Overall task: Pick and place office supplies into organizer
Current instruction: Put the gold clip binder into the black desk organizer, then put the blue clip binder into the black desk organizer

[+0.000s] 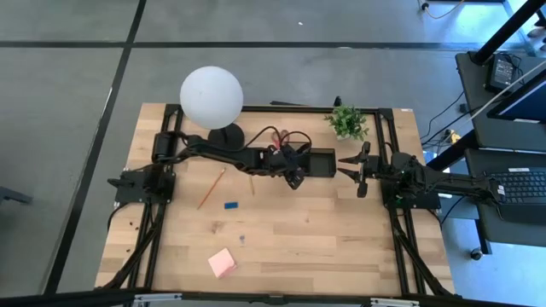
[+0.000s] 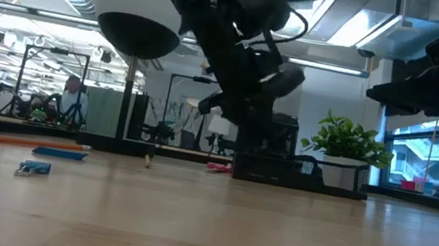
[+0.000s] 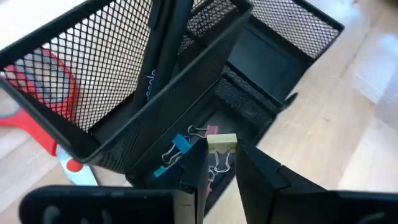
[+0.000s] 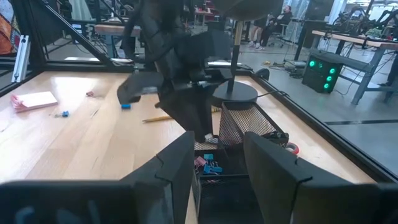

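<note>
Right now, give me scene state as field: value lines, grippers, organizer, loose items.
left gripper: over the organizer, holding a pale yellow binder clip above the tray of binder clips
right gripper: open, empty, waiting just right of organizer
organizer contents: black pen upright in tall mesh bin; clips in low tray
scissors: red-handled, on table beside organizer
loose on table: pencil, blue eraser, pink sticky-note pad
</note>
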